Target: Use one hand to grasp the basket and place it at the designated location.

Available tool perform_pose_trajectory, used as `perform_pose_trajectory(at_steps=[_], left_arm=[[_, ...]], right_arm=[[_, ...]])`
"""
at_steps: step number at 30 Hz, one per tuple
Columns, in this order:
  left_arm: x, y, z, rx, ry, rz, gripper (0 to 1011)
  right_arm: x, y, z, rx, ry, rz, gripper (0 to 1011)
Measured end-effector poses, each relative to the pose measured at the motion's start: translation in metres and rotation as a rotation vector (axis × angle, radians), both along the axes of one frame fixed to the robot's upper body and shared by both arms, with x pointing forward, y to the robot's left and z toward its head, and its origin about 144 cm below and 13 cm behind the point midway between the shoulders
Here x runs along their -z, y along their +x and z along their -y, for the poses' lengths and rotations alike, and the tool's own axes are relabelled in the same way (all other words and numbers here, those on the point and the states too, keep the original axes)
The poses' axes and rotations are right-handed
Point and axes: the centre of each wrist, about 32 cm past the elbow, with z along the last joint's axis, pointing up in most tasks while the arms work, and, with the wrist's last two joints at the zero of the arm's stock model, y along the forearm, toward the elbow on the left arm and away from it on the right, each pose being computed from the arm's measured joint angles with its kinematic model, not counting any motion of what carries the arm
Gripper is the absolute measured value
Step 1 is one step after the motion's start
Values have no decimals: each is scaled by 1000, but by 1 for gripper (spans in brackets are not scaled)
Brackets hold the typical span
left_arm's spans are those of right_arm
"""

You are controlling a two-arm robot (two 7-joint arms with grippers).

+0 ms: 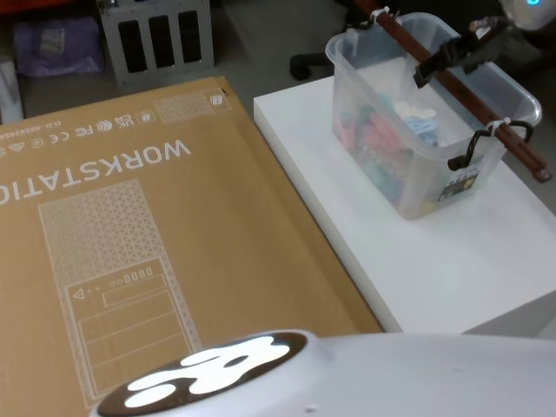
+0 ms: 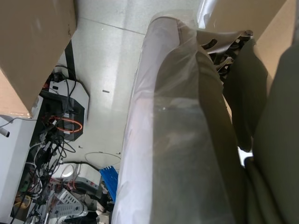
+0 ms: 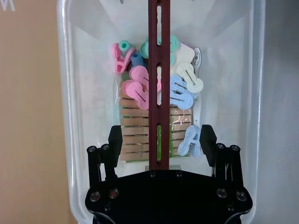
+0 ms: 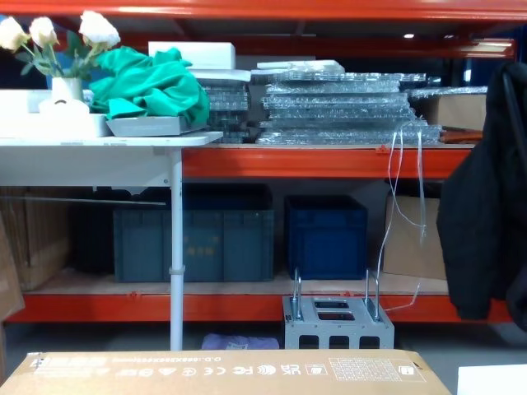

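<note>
The basket point(image 1: 391, 174) sits on the white surface point(image 1: 452, 261), at its far right end, just beside the big cardboard box point(image 1: 174, 243). The right claw point(image 1: 447, 59) hangs over the basket's open top, right at the dark red bar point(image 1: 512, 148) spanning the rim. Its fingers point(image 3: 114, 140) stand apart, one on each side of the bar, nothing clamped. Pink, blue and wooden clothes pegs point(image 3: 135, 88) lie inside.
</note>
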Motion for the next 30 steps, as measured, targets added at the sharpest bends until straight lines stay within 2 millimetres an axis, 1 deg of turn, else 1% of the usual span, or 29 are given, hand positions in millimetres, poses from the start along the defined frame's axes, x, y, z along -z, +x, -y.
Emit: perform_pose_trajectory(at_steps=[3, 9, 15, 17, 24, 26, 27, 28, 29, 30], left_arm=[[0, 0, 0, 0, 0, 0, 0], [0, 0, 0, 0, 0, 0, 0], [0, 0, 0, 0, 0, 0, 0], [0, 0, 0, 0, 0, 0, 0], [0, 0, 0, 0, 0, 0, 0], [0, 0, 0, 0, 0, 0, 0], [0, 0, 0, 0, 0, 0, 0], [0, 0, 0, 0, 0, 0, 0], [0, 0, 0, 0, 0, 0, 0], [0, 0, 0, 0, 0, 0, 0]], right_arm=[[6, 4, 0, 1, -2, -15, 1000], [10, 8, -1, 0, -4, -29, 1000], [18, 14, -3, 0, -12, -52, 1000], [20, 16, -3, 1, -13, -58, 986], [22, 17, -2, -1, -12, -51, 834], [22, 18, -2, -1, -12, -48, 756], [21, 18, -2, -1, -12, -48, 737], [21, 18, -2, 0, -12, -47, 680], [21, 18, -2, 0, -11, -47, 659], [21, 18, -2, 0, -11, -47, 659]])
